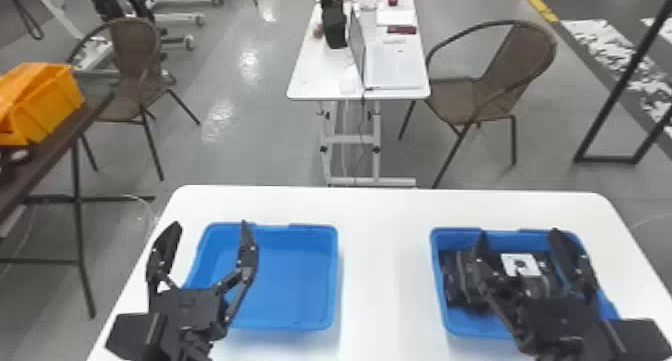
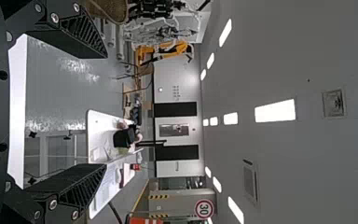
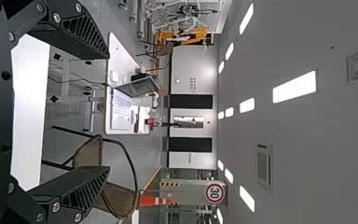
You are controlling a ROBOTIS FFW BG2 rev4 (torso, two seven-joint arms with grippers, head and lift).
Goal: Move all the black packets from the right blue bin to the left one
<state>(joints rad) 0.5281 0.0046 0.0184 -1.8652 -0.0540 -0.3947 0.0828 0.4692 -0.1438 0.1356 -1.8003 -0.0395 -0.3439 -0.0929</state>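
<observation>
In the head view my left gripper (image 1: 209,235) stands open over the left side of the left blue bin (image 1: 300,322), whose inside shows bare blue floor. My right gripper (image 1: 520,242) is open above the right blue bin (image 1: 462,327). That bin holds several black packets (image 1: 452,280), one with a white label (image 1: 521,265); the right arm partly covers them. Nothing is between the fingers of the left gripper (image 2: 105,112) in the left wrist view, nor of the right gripper (image 3: 108,112) in the right wrist view.
Both bins rest on a white table (image 1: 382,265), with bare tabletop between them. Beyond it stand another white table (image 1: 320,80) with a laptop, and brown chairs (image 1: 520,50). An orange bin (image 1: 55,105) sits on a dark table at the far left.
</observation>
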